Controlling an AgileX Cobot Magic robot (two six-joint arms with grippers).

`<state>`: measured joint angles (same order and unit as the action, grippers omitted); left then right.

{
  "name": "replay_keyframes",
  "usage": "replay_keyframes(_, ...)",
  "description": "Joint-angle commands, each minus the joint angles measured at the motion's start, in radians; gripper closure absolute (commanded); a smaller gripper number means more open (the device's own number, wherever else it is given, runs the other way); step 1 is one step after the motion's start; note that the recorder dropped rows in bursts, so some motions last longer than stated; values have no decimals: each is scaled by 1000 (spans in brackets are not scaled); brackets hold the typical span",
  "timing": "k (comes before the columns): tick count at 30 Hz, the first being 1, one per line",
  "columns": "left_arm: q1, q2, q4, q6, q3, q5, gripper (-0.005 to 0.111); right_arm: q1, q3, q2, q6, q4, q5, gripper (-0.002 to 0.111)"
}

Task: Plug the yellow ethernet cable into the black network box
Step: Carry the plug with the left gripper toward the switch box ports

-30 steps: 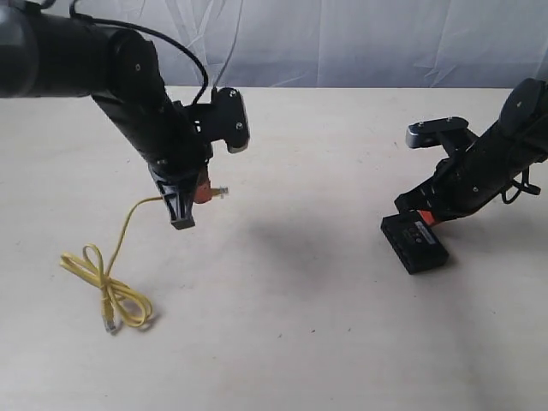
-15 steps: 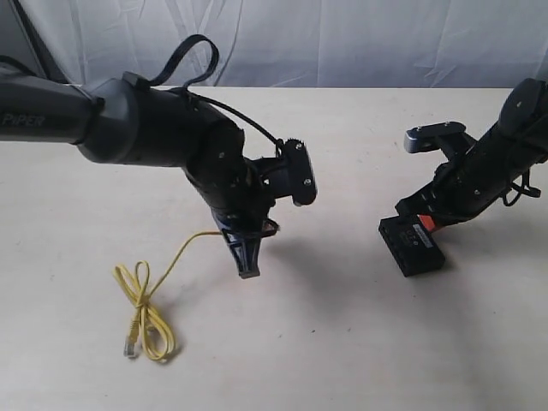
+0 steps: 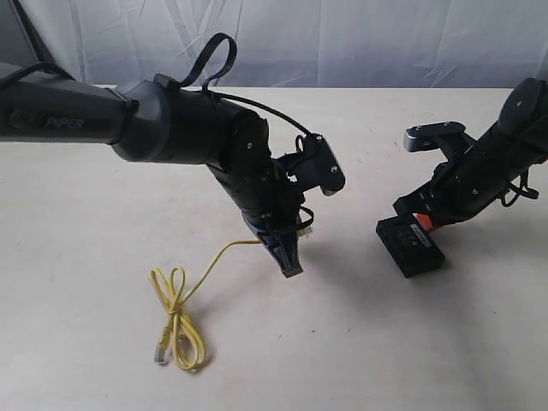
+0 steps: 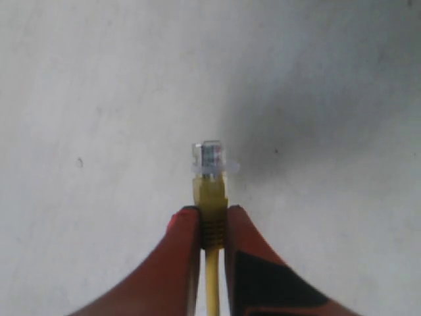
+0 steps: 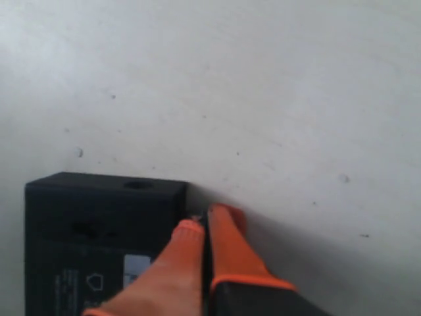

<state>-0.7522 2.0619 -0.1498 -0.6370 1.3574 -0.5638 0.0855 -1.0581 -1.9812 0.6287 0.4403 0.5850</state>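
Observation:
My left gripper point(image 3: 295, 235) point(image 4: 209, 212) is shut on the yellow ethernet cable point(image 3: 175, 318) just behind its clear plug point(image 4: 210, 158), which sticks out past the red fingertips. The rest of the cord trails left down to the table, where its looped knot lies. The black network box point(image 3: 411, 247) point(image 5: 99, 243), with a small white label on top, lies on the table to the right. My right gripper point(image 3: 419, 218) point(image 5: 202, 222) is shut at the box's far edge, both orange fingers beside its side. The plug is well apart from the box.
The pale tabletop point(image 3: 342, 342) carries nothing else. A white cloth backdrop point(image 3: 342, 43) hangs behind the table's far edge. The left arm's black body point(image 3: 171, 128) reaches across from the left.
My left arm has swung right toward the middle with the plug, dragging the knot rightward over the table. The right gripper and box have barely shifted.

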Motion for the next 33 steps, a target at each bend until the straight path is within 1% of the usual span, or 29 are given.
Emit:
replay_keyframes(1, -19, 36, -22, 7, 45, -8, 107, -4, -1, 0, 7, 14, 11, 109)
replay_keyframes(9, -88, 96, -57, 10, 109, -15, 107, -4, -1, 0, 7, 33, 32, 109)
replay_keyframes(12, -97, 118, -114, 10, 138, -24, 107, -4, -1, 0, 7, 40, 32, 109)
replay_keyframes(14, -106, 129, -123, 10, 157, -30, 107, -4, -1, 0, 7, 40, 37, 109)
replay_keyframes(24, -110, 131, -186, 34, 190, -7, 107, -4, -1, 0, 39, 91, 59, 109)
replay_keyframes(27, -110, 131, -191, 34, 190, -4, 107, -4, -1, 0, 76, 136, 61, 109)
replay_keyframes(30, -110, 131, -191, 37, 190, 14, 107, -4, -1, 0, 78, 139, 61, 109)
replay_keyframes(33, -110, 135, -191, 72, 190, 42, 107, -4, -1, 0, 78, 140, 61, 109)
